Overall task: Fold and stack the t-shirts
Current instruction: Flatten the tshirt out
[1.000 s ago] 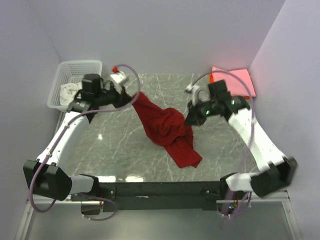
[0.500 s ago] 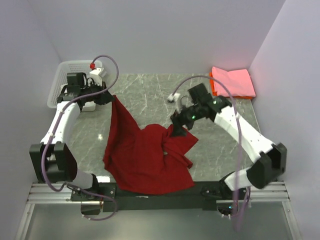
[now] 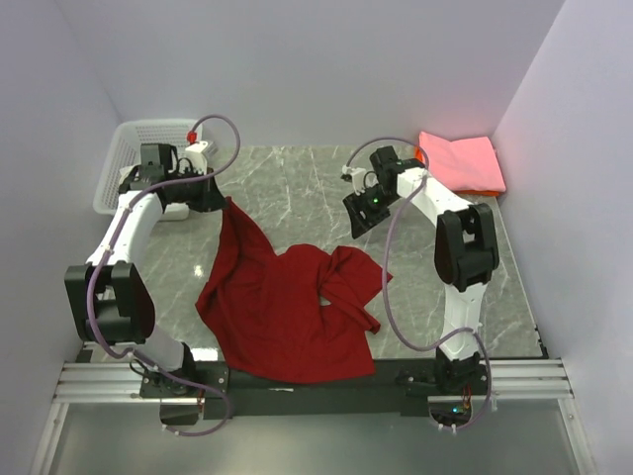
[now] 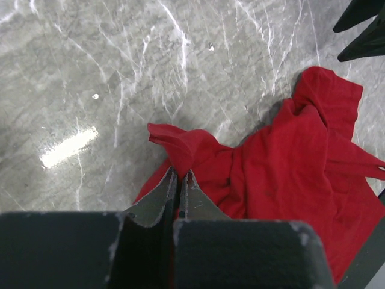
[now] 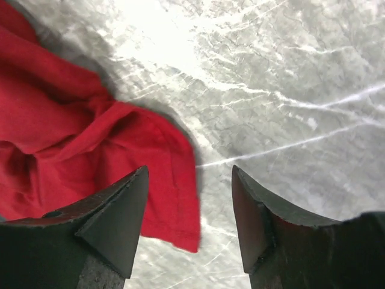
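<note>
A deep red t-shirt (image 3: 282, 307) lies crumpled and partly spread on the marble table, its near hem over the front edge. My left gripper (image 3: 224, 202) is shut on one corner of it and holds that corner up at the left; in the left wrist view the cloth (image 4: 289, 162) bunches at the closed tips (image 4: 179, 173). My right gripper (image 3: 358, 220) hovers open behind the shirt's right part with nothing between its fingers (image 5: 189, 171); the red cloth (image 5: 90, 144) lies below and to its left. A folded pink t-shirt (image 3: 460, 158) rests on an orange one (image 3: 420, 170) at the back right.
A white lattice basket (image 3: 124, 148) stands at the back left corner, behind my left arm. Walls close in the table on the left, back and right. Bare marble (image 3: 297, 183) shows between the two grippers.
My right gripper opened, let go of the red t-shirt and drew back. My left gripper pulled its corner leftward, and the shirt spread out toward the front edge.
</note>
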